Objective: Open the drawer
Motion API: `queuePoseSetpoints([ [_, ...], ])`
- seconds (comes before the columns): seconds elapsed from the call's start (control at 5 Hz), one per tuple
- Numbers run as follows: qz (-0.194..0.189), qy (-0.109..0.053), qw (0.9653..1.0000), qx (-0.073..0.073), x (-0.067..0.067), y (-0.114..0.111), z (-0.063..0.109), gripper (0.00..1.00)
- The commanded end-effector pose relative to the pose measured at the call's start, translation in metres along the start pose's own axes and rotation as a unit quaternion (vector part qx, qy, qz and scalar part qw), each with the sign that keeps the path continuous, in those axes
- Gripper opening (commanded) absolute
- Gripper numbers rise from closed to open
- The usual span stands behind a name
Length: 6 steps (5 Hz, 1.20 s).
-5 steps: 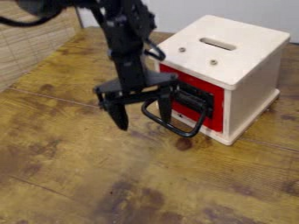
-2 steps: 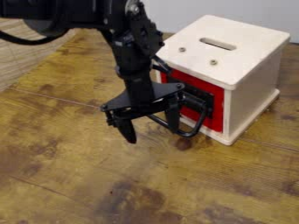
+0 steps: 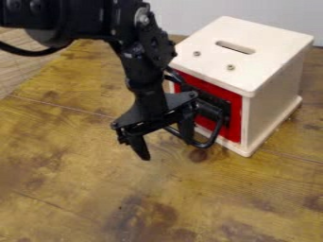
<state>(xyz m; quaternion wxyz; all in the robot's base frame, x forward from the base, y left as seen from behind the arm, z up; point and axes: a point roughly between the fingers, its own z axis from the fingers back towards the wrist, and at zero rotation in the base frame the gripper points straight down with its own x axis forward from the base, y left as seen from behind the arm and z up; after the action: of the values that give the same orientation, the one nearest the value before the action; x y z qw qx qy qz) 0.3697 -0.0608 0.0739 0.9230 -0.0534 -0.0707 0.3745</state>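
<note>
Workshop-like bench: worn, stained wooden tabletop

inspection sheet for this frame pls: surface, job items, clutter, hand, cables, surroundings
Surface: worn wooden table, stained and scuffed.
Job's things: red drawer looks flush in the cream cube, not yet pulled out; black loop handle sticks out at its front.
Clutter: nothing seen.
Hand: hand open, pointing down, right at the handle; contact cannot be told.
Cables: black cable loops at the upper left, off the table.
Surroundings: woven wall panel at left.
</note>
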Motion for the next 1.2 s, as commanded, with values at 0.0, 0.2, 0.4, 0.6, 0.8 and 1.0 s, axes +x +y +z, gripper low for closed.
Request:
queuePoseSetpoints([
  [0.0, 0.008, -0.016, 0.9996, -0.022, 0.000, -0.009, 0.014, 1.00],
  [0.2, 0.020, -0.017, 0.9994, -0.021, -0.001, -0.008, 0.010, 1.00],
  [0.4, 0.030, -0.018, 0.9992, -0.020, -0.002, -0.007, 0.006, 1.00],
  [0.6, 0.040, -0.018, 0.9989, -0.018, -0.004, -0.006, 0.002, 1.00],
  [0.8, 0.052, -0.018, 0.9984, -0.016, -0.005, -0.006, -0.003, 1.00],
  [1.0, 0.062, -0.019, 0.9978, -0.013, -0.006, -0.005, -0.008, 1.00],
])
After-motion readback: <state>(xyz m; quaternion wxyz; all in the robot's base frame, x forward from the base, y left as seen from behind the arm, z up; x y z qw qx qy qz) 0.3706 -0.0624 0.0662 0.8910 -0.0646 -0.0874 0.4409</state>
